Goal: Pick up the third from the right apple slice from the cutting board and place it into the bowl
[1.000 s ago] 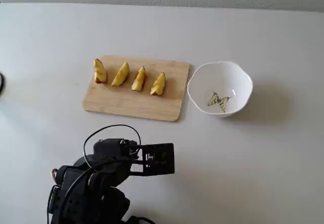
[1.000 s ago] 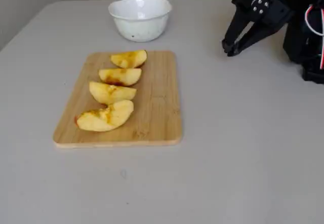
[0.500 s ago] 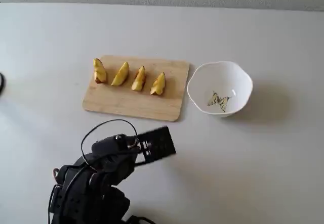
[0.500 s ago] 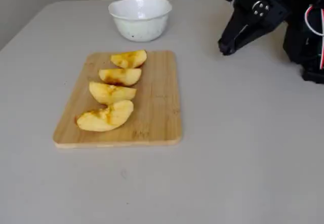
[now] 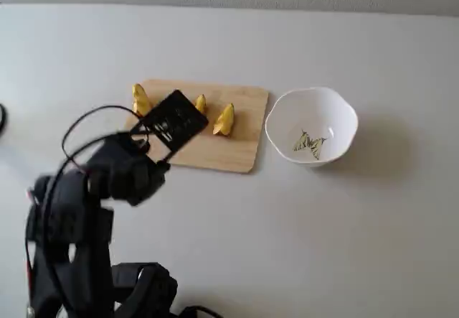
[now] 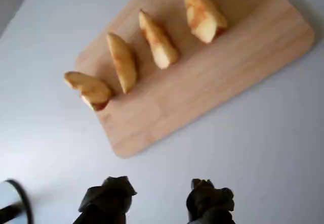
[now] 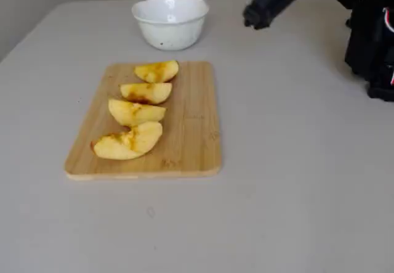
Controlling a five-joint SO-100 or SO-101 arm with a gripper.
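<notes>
Within the last second our gripper (image 6: 158,201) has swung from low near the base up toward the cutting board (image 6: 212,77), fingers spread and empty. The apple slice (image 6: 123,61) lies ahead of the fingertips, untouched, so the bowl (image 5: 311,125) must wait.

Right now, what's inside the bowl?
The bowl holds no apple: only its butterfly print shows. All four apple slices sit on the cutting board.
</notes>
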